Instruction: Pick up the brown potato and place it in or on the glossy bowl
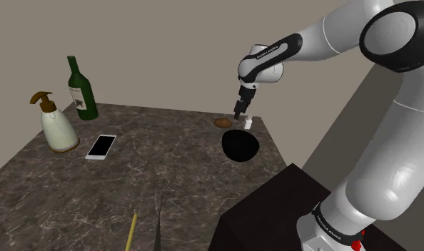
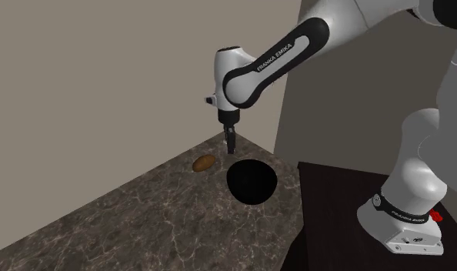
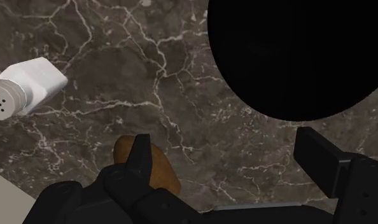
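Gripper [image 1: 239, 113]: fingers [image 3: 141, 153] wide apart, empty, above counter [image 1: 168, 164]
Potato [image 1: 222, 123]: beside gripper, untouched
Bowl [image 1: 240, 145]: black, near potato

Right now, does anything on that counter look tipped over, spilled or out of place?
Nothing stands out. The green bottle and soap dispenser stand upright, the phone lies flat, and the potato sits beside the black bowl, apart from it.

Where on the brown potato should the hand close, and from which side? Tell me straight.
Take the potato across its narrow middle, coming straight down from above. It is oblong and lies flat on the counter, so its short width should fit the open hand. The black bowl sits close beside it, so a sideways approach looks crowded.
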Robot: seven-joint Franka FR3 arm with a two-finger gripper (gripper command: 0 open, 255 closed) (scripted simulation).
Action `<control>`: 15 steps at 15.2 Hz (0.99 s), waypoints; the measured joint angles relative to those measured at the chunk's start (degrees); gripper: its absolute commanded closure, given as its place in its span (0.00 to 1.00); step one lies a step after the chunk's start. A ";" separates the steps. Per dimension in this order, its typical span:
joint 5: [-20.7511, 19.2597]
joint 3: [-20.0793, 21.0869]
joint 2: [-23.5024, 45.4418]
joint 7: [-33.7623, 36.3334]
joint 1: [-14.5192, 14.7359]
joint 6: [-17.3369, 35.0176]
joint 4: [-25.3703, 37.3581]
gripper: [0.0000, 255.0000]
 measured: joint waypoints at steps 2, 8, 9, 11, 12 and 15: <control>1.00 0.16 4.23 -1.89 -0.65 1.40 2.81 0.00; 3.10 1.30 17.39 -5.91 -2.75 1.86 15.62 0.00; 3.34 1.47 19.26 -6.66 -3.22 2.22 17.17 0.00; 3.68 1.91 23.58 -7.39 -3.86 1.68 22.07 0.00; 3.80 2.05 24.67 -7.55 -3.98 2.04 22.84 0.00; 4.12 2.34 26.81 -7.87 -4.20 3.26 23.78 0.00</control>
